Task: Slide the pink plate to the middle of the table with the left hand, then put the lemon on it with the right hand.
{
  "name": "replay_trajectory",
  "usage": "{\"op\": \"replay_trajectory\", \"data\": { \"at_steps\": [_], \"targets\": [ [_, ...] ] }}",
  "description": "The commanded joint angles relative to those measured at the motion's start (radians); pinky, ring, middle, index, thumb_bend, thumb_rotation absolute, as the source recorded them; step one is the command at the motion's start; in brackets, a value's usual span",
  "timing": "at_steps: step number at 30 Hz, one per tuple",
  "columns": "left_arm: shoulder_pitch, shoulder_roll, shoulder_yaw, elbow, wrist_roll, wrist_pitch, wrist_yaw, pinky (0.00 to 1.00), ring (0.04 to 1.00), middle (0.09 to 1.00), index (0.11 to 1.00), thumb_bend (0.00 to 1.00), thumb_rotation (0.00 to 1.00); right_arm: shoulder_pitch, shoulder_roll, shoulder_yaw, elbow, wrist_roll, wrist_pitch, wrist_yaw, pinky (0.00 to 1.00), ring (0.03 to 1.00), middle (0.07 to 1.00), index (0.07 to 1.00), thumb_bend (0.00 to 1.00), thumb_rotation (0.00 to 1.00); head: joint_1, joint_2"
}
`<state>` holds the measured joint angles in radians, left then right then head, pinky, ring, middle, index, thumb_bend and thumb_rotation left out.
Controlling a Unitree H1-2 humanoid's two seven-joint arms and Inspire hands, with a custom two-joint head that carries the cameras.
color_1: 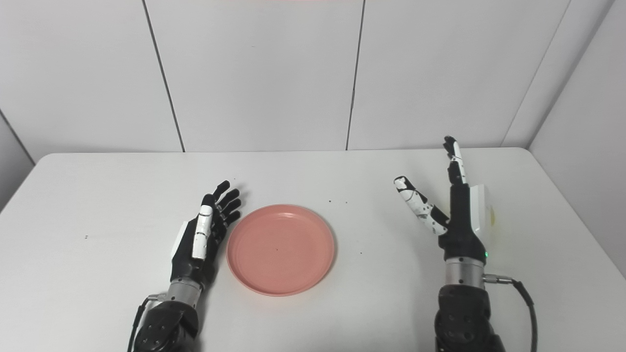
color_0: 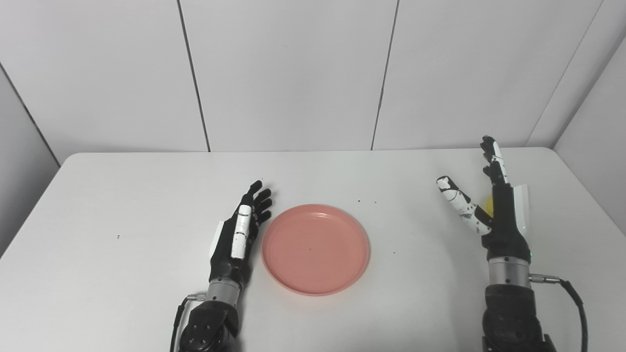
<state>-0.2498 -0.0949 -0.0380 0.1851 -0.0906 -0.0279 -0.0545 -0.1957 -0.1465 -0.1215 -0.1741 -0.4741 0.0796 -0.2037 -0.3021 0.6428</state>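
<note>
Lemon (color_0: 487,205) peeks yellow between right hand's (color_0: 494,205) spread thumb and fingers in the left-eye view only. Pink plate (color_0: 315,249) lies just beside the open, empty left hand (color_0: 238,232).

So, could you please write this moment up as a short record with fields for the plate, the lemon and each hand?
plate: pink plate flat on the white table, near its middle, nothing on it
lemon: lemon mostly hidden behind the right hand, only a yellow sliver shows
left hand: left hand open, at the plate's left rim; contact cannot be told
right hand: right hand open, fingers up and spread, holding nothing
lemon on plate: not yet
</note>
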Motion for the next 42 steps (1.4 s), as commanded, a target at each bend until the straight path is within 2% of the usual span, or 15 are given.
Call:
{"op": "replay_trajectory", "data": {
  "at_steps": [1, 2, 6, 12, 16, 21, 27, 34, 42],
  "targets": [
    [-0.016, -0.001, 0.003, -0.001, -0.012, 0.000, -0.009, 0.91, 0.904, 0.900, 0.895, 0.56, 1.00, -0.037, -0.033, -0.015, -0.050, -0.048, 0.059, 0.002, 0.83, 0.883, 0.892, 0.897, 0.70, 0.52, 0.000, -0.001],
    [-0.015, -0.001, 0.004, 0.000, -0.014, -0.002, -0.010, 0.91, 0.903, 0.899, 0.894, 0.56, 1.00, -0.038, -0.041, -0.020, -0.053, -0.057, 0.073, -0.001, 0.81, 0.872, 0.883, 0.887, 0.71, 0.47, -0.007, -0.004],
    [-0.017, 0.005, 0.005, 0.018, -0.007, -0.028, -0.005, 0.88, 0.893, 0.891, 0.882, 0.57, 1.00, -0.039, -0.073, -0.040, -0.064, -0.100, 0.145, -0.001, 0.78, 0.849, 0.873, 0.880, 0.75, 0.43, -0.033, -0.007],
    [-0.024, 0.005, 0.022, 0.024, -0.031, -0.019, -0.005, 0.89, 0.886, 0.881, 0.870, 0.55, 1.00, -0.050, -0.110, -0.051, -0.072, -0.132, 0.228, 0.016, 0.77, 0.860, 0.882, 0.881, 0.77, 0.34, -0.082, -0.009],
    [-0.026, 0.009, 0.029, 0.032, -0.034, -0.028, -0.008, 0.89, 0.886, 0.880, 0.868, 0.55, 1.00, -0.059, -0.135, -0.042, -0.060, -0.165, 0.276, 0.034, 0.73, 0.839, 0.877, 0.876, 0.79, 0.32, -0.098, -0.010],
    [-0.025, 0.006, 0.040, 0.035, -0.037, -0.030, 0.003, 0.85, 0.860, 0.855, 0.841, 0.54, 1.00, -0.076, -0.159, -0.037, -0.040, -0.172, 0.343, 0.074, 0.74, 0.845, 0.888, 0.887, 0.79, 0.32, -0.108, -0.011],
    [-0.033, 0.013, 0.060, 0.049, -0.058, -0.029, -0.005, 0.84, 0.852, 0.847, 0.832, 0.54, 1.00, -0.113, -0.178, -0.025, 0.044, -0.175, 0.366, 0.078, 0.75, 0.852, 0.887, 0.882, 0.81, 0.31, -0.159, -0.017],
    [-0.036, 0.022, 0.063, 0.061, -0.074, -0.045, -0.020, 0.84, 0.853, 0.851, 0.833, 0.54, 1.00, -0.147, -0.185, -0.022, 0.116, -0.128, 0.379, 0.101, 0.69, 0.822, 0.893, 0.895, 0.83, 0.30, -0.160, -0.012],
    [-0.034, 0.021, 0.061, 0.042, -0.072, -0.022, -0.013, 0.83, 0.848, 0.848, 0.831, 0.54, 1.00, -0.179, -0.200, 0.010, 0.208, -0.115, 0.353, 0.083, 0.70, 0.827, 0.886, 0.875, 0.84, 0.27, -0.168, -0.007]
  ]
}}
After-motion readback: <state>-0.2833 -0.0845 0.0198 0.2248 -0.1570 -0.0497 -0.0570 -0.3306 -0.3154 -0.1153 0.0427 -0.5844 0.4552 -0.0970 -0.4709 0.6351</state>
